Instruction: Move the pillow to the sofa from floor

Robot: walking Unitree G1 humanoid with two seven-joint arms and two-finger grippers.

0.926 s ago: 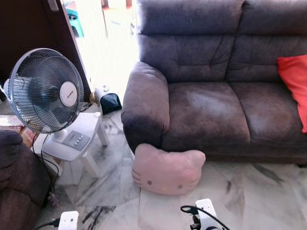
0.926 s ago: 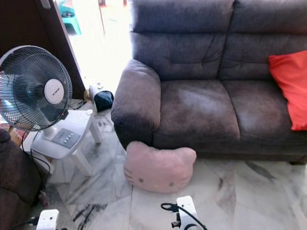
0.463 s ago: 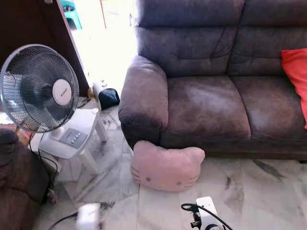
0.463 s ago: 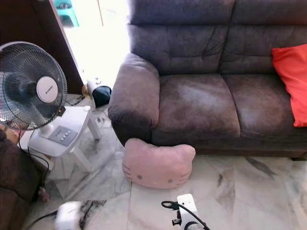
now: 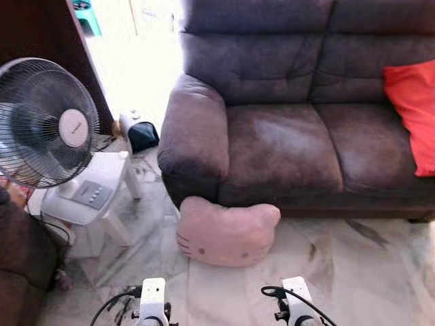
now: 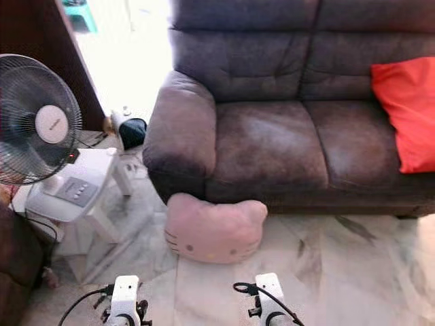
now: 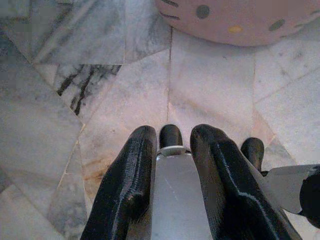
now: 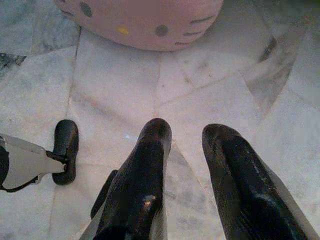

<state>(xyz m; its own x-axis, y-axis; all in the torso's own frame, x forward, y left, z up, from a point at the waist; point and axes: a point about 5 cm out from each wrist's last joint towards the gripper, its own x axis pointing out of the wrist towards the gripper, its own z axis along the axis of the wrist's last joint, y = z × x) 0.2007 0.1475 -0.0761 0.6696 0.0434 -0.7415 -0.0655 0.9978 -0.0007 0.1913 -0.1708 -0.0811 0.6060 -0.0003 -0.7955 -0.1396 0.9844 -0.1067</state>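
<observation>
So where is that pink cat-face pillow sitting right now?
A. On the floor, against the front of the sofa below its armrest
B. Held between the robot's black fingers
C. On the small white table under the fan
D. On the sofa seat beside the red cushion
A: the pink pillow rests on the marble floor, against the sofa front.
</observation>
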